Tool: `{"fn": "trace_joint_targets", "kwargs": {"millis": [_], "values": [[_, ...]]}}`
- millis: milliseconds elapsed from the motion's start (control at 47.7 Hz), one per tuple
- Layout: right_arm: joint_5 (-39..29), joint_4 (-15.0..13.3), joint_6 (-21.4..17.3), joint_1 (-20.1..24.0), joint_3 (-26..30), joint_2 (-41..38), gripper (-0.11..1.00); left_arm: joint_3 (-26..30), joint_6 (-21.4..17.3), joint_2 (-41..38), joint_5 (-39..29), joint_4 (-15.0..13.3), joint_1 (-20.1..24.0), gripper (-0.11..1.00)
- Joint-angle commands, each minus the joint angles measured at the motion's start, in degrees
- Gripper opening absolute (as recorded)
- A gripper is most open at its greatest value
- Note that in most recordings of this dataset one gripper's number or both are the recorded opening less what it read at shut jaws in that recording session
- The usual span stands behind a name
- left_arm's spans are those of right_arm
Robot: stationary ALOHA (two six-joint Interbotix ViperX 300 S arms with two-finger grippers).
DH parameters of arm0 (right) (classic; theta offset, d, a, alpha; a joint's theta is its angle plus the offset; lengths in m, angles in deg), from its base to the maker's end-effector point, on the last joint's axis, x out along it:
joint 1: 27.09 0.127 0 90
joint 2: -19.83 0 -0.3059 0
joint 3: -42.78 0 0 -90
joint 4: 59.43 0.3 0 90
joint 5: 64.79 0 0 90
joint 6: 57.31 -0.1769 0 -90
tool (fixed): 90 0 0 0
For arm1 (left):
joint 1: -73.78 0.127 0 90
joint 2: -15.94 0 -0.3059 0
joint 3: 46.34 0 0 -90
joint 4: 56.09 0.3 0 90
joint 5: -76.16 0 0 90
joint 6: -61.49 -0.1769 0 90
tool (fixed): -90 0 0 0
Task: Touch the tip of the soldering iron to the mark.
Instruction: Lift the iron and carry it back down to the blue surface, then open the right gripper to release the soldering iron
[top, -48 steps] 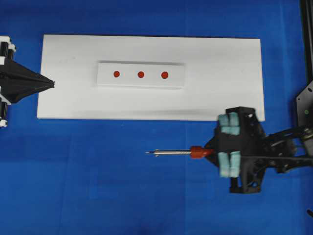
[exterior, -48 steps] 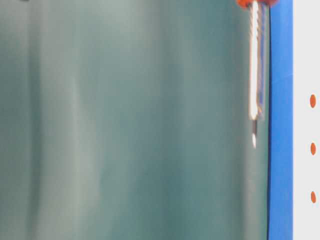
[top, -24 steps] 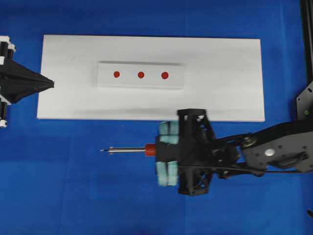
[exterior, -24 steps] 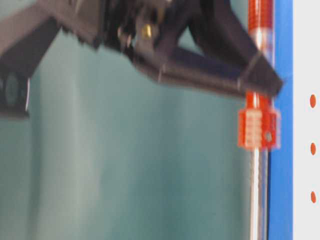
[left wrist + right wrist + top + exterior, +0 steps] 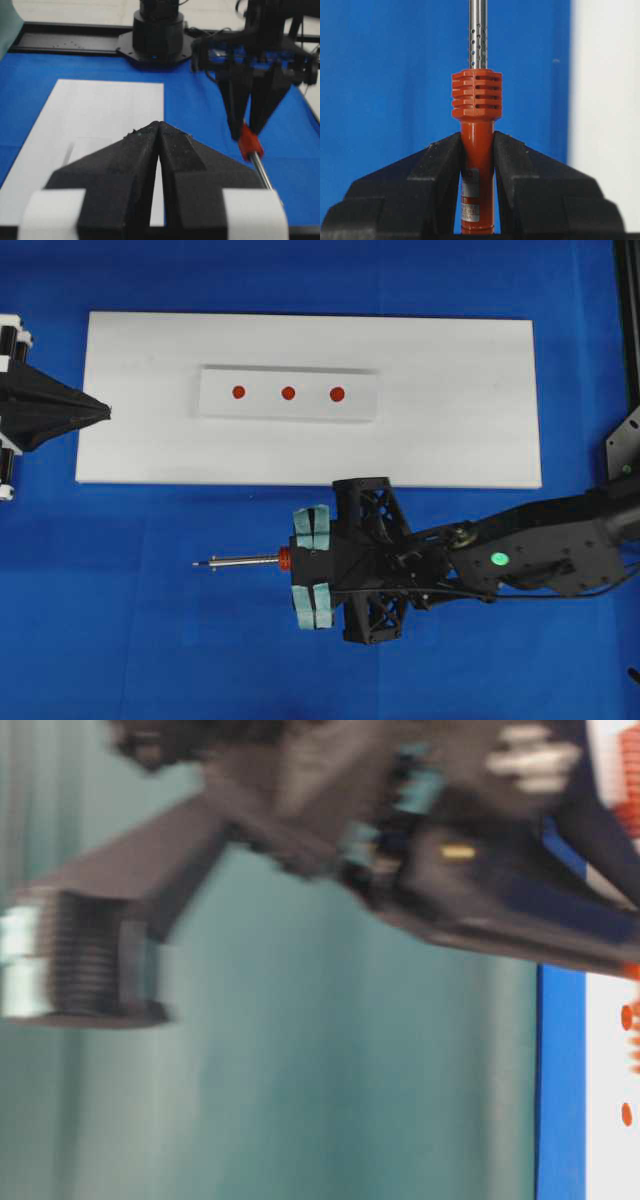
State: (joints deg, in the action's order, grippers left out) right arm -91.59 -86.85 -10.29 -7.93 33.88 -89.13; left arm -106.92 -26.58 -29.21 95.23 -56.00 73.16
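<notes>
The soldering iron (image 5: 245,561) is held level over the blue cloth, pointing left, in front of the white board. My right gripper (image 5: 292,561) is shut on its orange-red handle just behind the ribbed collar (image 5: 476,95). The right wrist view shows both pads (image 5: 445,160) pressed against the handle. The tip of the soldering iron (image 5: 196,564) hangs left of and well in front of the mark (image 5: 288,393), the middle red dot on the white strip (image 5: 260,405). My left gripper (image 5: 105,411) is shut and empty at the board's left edge.
The strip lies on a large white board (image 5: 450,430) on blue cloth. Two more red dots (image 5: 238,392) (image 5: 337,393) flank the mark. A black frame rail (image 5: 628,320) runs along the right edge. My right arm blurs across the table-level view.
My right gripper has carried the soldering iron far to the left and slightly nearer the front, keeping it level. The left gripper has not moved.
</notes>
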Motion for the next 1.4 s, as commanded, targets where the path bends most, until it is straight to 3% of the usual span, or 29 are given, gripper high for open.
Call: {"fn": "trace_joint_targets", "kwargs": {"millis": [0, 272, 817, 1153, 1236, 1383], "values": [[4.92, 0.44, -0.09, -0.62, -0.62, -0.7, 0.06, 0.53, 0.09, -0.26, 0.53, 0.0, -0.09, 0.0], [17.14, 1.58, -0.09, -2.11, -2.64, -7.38, 0.06, 0.53, 0.09, -0.26, 0.35, 0.0, -0.09, 0.0], [20.39, 1.67, -0.18, -3.25, -2.72, -11.34, 0.06, 0.53, 0.09, -0.26, 0.35, 0.09, -0.09, 0.0], [20.21, 4.31, -0.09, -3.25, -2.64, -11.34, 0.07, 0.53, 0.18, -0.26, 0.26, 0.0, -0.09, 0.0], [20.04, 4.48, -0.09, -3.25, -2.55, -11.34, 0.2, 0.53, 0.18, -0.26, 0.18, 0.0, -0.09, 0.0], [19.34, 4.48, 0.0, -3.25, -2.11, -11.25, 0.62, 0.62, 0.09, -0.26, 0.18, 0.0, -0.09, 0.0]]}}
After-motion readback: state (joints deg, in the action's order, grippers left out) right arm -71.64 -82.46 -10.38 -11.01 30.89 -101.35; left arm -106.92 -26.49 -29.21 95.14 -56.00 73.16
